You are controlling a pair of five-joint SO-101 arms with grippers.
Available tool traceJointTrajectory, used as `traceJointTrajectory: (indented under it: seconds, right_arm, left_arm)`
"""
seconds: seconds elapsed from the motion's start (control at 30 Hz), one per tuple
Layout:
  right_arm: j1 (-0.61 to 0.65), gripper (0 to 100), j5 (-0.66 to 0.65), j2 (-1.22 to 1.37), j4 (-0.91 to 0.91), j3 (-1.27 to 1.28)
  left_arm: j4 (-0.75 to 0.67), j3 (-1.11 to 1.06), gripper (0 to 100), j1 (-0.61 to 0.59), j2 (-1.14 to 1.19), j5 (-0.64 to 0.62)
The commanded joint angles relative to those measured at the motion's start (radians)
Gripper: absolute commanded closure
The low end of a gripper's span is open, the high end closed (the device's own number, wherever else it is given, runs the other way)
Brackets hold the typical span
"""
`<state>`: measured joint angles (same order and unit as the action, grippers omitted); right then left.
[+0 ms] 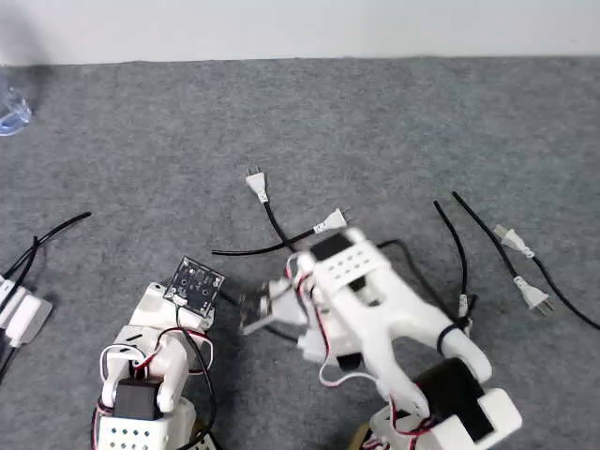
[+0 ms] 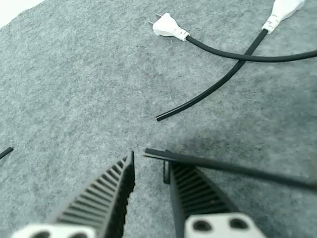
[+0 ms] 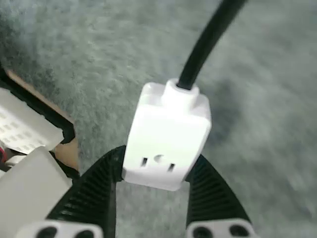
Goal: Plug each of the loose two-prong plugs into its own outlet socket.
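Right tool [image 3: 157, 166] is clamped on a white outlet socket [image 3: 168, 129]. There is one finger on each side, the slot face is toward the wrist camera, and a black cord [image 3: 208, 39] leaves the far end. We cannot tell if the socket touches the grey worktop [image 1: 375, 122]. In the high view this tool sits near the middle front, just beside the left arm's camera board [image 1: 197, 281].

Left tool [image 2: 149, 167] is open, with its fingers apart and nothing between them, low over the worktop. A thin black cable end [image 2: 223, 167] runs across the tip of one finger; we cannot tell whether they touch.

Ahead of the left tool a white two-prong plug [image 2: 168, 27] lies flat and loose. Its cord crosses a second black lead [image 2: 208, 89], whose bare end rests on the worktop. That lead runs back to a white connector [image 2: 285, 10], which lies just beyond the right arm.

On the right arm's side, a farther plug [image 1: 511, 240] and a nearer plug [image 1: 534, 298] lie loose. Both are well apart from the two tools and are on black cords.
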<state>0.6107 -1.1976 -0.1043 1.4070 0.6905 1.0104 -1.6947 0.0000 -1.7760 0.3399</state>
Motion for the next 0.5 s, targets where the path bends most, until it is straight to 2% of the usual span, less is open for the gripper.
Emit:
traceJointTrajectory:
  seconds: [0.0,0.2,0.33,0.47]
  right_arm:
    - [0.062,98.9,-0.037,-0.038,-0.033,0.009]
    - [0.002,98.9,-0.031,-0.036,-0.145,0.009]
    - [-0.062,98.9,-0.031,-0.036,-0.200,0.009]
    - [-0.085,98.9,-0.031,-0.036,-0.232,0.009]
  left_arm:
    - [0.005,0.010,91,0.008,-0.012,0.008]
    - [0.005,0.016,91,-0.003,-0.018,0.009]
    - [0.071,0.113,91,-0.127,-0.020,-0.012]
    - [0.052,0.160,91,-0.253,-0.020,-0.183]
